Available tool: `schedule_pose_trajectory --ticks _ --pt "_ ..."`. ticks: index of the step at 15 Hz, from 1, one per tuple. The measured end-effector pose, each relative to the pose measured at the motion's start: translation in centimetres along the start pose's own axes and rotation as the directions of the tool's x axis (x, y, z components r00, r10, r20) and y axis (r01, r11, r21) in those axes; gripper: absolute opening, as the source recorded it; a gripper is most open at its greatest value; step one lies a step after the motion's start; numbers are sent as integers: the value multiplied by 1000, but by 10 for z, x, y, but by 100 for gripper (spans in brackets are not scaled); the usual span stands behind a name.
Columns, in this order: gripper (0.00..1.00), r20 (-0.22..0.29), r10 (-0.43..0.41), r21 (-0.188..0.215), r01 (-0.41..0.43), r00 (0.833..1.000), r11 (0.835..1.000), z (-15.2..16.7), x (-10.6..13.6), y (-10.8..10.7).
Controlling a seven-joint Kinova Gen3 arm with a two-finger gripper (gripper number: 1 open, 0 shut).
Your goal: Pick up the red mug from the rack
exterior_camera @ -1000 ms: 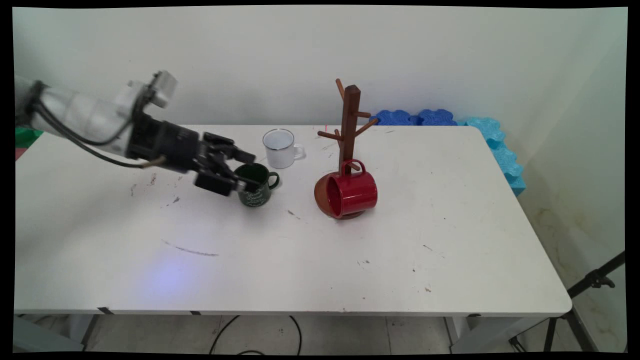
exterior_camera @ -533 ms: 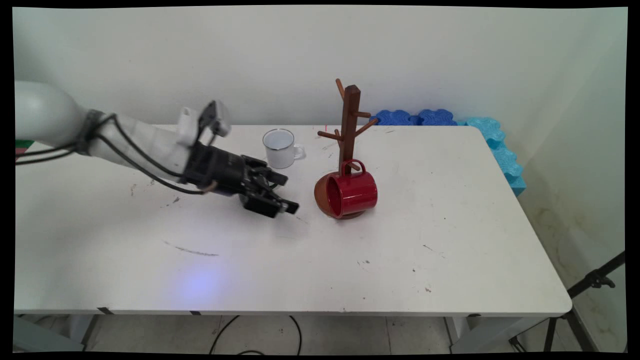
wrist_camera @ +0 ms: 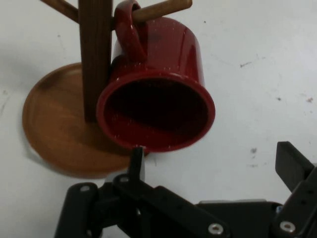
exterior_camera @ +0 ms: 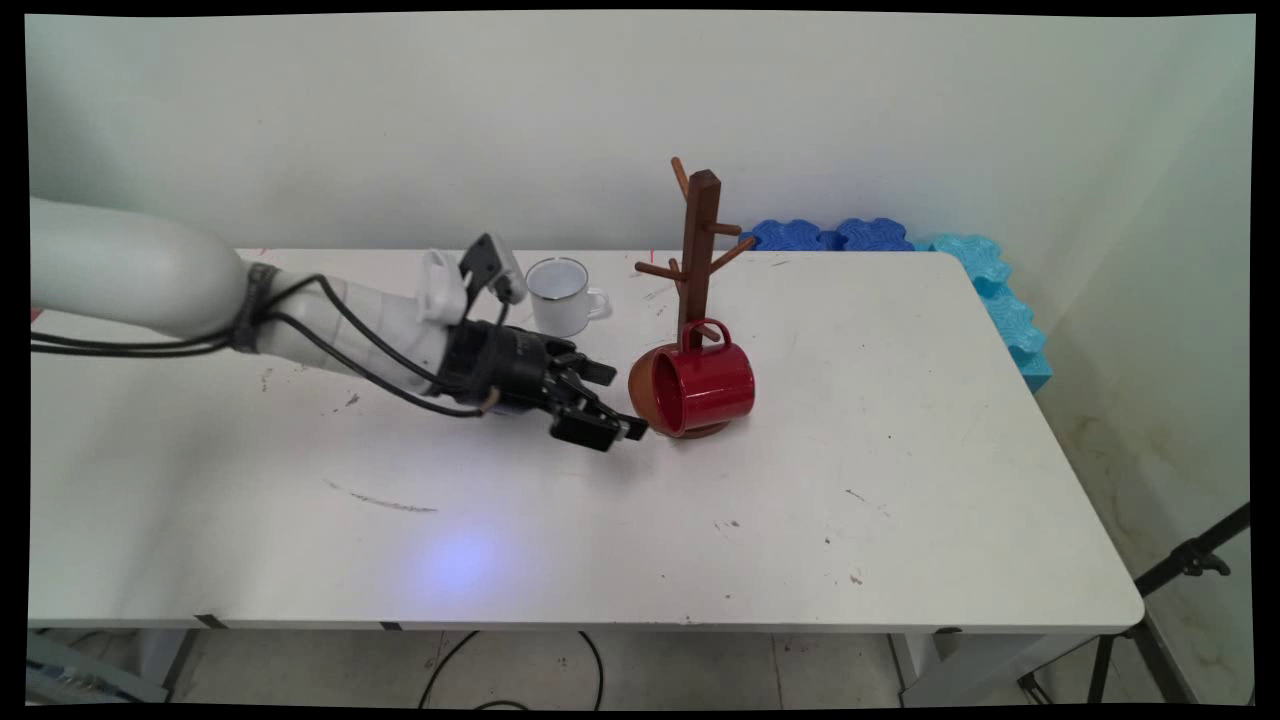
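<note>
The gripper (exterior_camera: 622, 405) is hovering low over the table (exterior_camera: 900, 480) with its fingers (wrist_camera: 292, 166) spread apart, gripping nothing, right beside the red mug (wrist_camera: 158, 94). That mug is hanging by its handle on a low peg of the wooden mug tree (exterior_camera: 700, 250), mouth facing the gripper, interior dark and looking empty. Behind the arm, a white enamel mug (exterior_camera: 560, 296) is standing upright, nothing showing inside it; the wrist is covering part of its left side.

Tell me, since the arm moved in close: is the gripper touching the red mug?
Cannot tell. In the hand view one fingertip overlaps the red mug's rim, with no gap or contact plain; the main view shows the gripper just beside it.
</note>
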Motion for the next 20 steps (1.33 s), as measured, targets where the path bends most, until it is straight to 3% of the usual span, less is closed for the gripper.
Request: schedule_pose_trajectory --ticks 10,20 --pt "100 -100 -53 11 55 994 998 45 -7 10" --pt "100 -148 -57 -8 57 987 998 72 -15 11"
